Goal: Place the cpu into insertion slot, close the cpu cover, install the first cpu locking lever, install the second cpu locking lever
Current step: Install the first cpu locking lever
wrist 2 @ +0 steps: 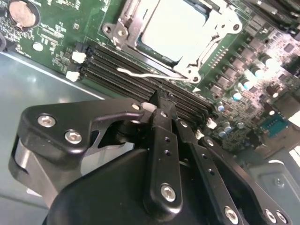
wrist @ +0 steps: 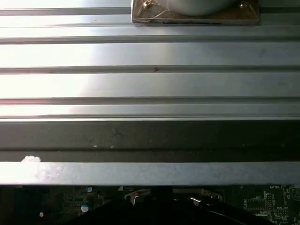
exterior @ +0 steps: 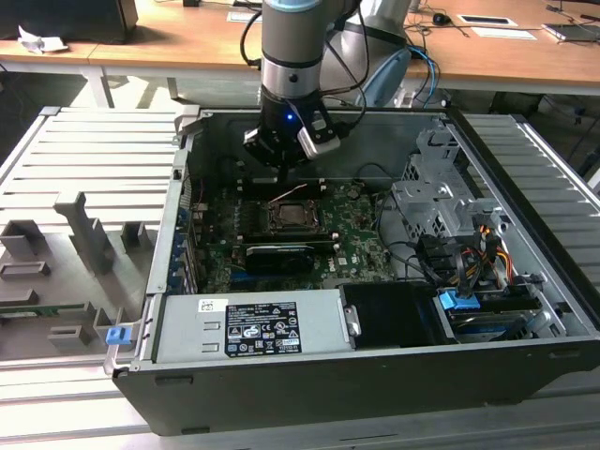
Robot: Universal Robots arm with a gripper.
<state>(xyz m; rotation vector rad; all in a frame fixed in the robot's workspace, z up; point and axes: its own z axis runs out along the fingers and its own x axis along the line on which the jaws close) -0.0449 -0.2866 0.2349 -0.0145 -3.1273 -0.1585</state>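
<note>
The cpu [wrist 2: 176,26] shows its silvery top inside the insertion slot [exterior: 291,217] on the green motherboard [wrist 2: 56,33]. The cpu cover [wrist 2: 220,35] lies down around the chip as a metal frame. One thin wire locking lever [wrist 2: 140,74] runs along the socket's edge, and in the exterior view it looks raised off the board. My gripper [wrist 2: 159,104] is shut with nothing visible between its fingers. Its tips hover just beside that lever, over the memory slots. In the exterior view the gripper [exterior: 281,176] hangs at the far side of the socket.
Black memory slots [wrist 2: 117,77] lie under the fingertips. A long black card [exterior: 279,255] sits in front of the socket. The power supply [exterior: 248,326], drive cage [exterior: 436,202] and cables [exterior: 469,262] crowd the case. A grey fixture tray [exterior: 75,244] stands at the exterior view's left.
</note>
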